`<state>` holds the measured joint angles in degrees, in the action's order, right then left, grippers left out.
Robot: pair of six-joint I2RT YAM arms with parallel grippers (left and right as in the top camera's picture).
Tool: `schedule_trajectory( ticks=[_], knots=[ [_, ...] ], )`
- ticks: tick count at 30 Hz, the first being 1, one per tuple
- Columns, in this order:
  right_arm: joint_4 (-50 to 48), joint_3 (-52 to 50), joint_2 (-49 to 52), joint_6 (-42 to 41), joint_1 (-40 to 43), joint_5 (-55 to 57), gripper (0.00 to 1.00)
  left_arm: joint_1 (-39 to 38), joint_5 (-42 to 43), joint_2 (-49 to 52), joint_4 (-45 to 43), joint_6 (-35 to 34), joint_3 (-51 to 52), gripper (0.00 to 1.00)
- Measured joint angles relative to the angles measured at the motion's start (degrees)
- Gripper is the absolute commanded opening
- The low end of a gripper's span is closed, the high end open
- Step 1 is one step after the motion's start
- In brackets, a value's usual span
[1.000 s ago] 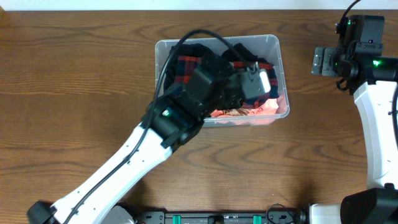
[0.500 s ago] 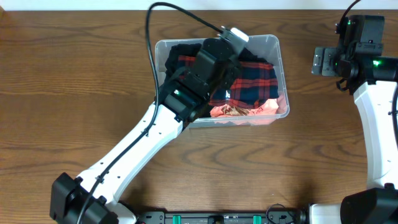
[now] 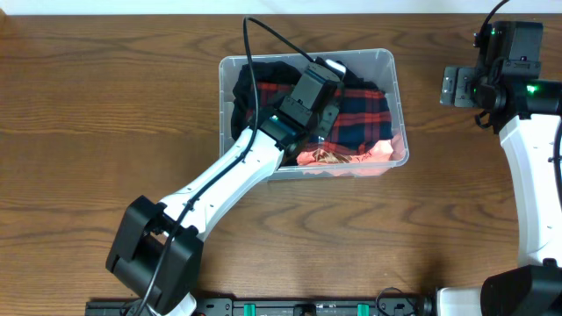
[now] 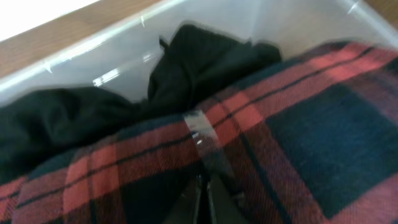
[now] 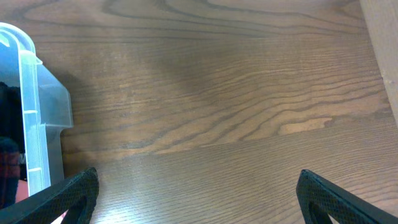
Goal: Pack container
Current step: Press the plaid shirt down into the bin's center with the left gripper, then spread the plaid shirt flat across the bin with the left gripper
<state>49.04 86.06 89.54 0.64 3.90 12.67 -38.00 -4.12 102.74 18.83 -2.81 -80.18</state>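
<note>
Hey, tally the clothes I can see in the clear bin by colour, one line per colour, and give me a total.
Black fabric: 1
Red and navy plaid fabric: 1
Pink fabric: 1
Total: 3 pieces showing in the container; anything buried under them is hidden.

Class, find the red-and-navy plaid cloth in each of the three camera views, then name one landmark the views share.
Overhead: plaid cloth lies across most of the container's width.
Left wrist: plaid cloth fills the lower and right part of the picture.
Right wrist: only a sliver of plaid cloth shows at the left edge.
Shared landmark: the container's clear wall.
</note>
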Motion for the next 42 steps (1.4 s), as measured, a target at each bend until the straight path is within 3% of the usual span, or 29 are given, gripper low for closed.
schedule_trajectory(
  ticks=[8,28,35,42],
  knots=[
    [0.0,0.0,0.0,0.0,0.0,0.0,0.99,0.02,0.35,0.15,-1.01,-1.51,2.64,0.06],
    [0.0,0.0,0.0,0.0,0.0,-0.02,0.99,0.74,-1.27,-3.41,-15.5,-1.73,6.69,0.06],
    [0.0,0.0,0.0,0.0,0.0,-0.02,0.99,0.81,-0.63,-15.43,-12.0,-3.65,6.47,0.06],
    [0.0,0.0,0.0,0.0,0.0,0.0,0.99,0.76,9.2,-11.76,-8.48,-5.62,6.4,0.06]
  ],
)
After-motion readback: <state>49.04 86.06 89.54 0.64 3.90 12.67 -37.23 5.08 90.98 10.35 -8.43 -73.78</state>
